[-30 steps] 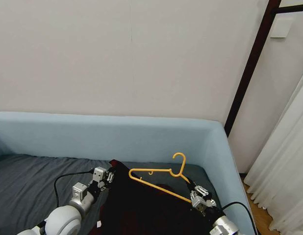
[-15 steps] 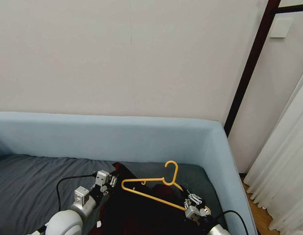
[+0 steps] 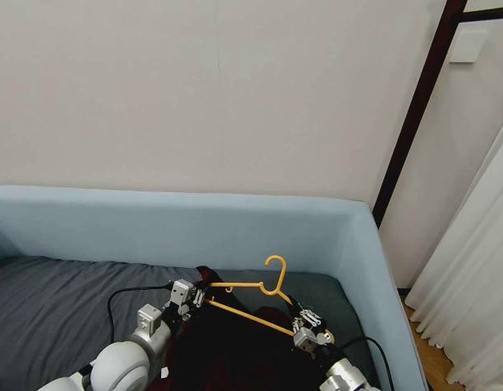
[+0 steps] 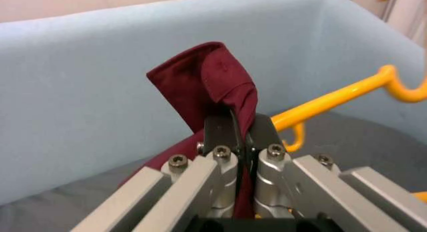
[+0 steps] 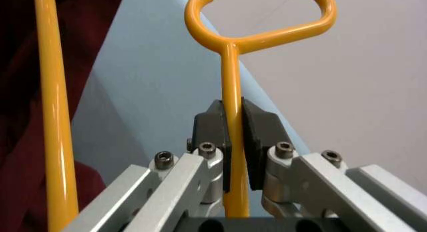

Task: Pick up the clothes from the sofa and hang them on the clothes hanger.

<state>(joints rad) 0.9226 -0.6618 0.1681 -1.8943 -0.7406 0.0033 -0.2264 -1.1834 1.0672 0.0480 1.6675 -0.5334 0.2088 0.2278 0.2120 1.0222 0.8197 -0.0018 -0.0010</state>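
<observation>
Maroon garment (image 3: 227,349): low between my arms over the sofa seat, one fold pinched in my closed left tool (image 4: 238,129). My right tool (image 5: 233,119) grips a rod of the yellow hanger (image 3: 239,286). Beyond: pale blue sofa (image 3: 154,228) backrest.

Smooth, glossy yellow hanger (image 5: 230,66), plastic by the look. Matt dark red woven cloth garment (image 4: 213,76), softly creased. Brushed silver metal with steel screws on left end effector (image 4: 240,131) and right end effector (image 5: 234,121); matt black pads (image 5: 212,124). Sofa (image 3: 154,228) in matt pale blue fabric, seat cushion (image 3: 48,293) in dark grey weave.
</observation>
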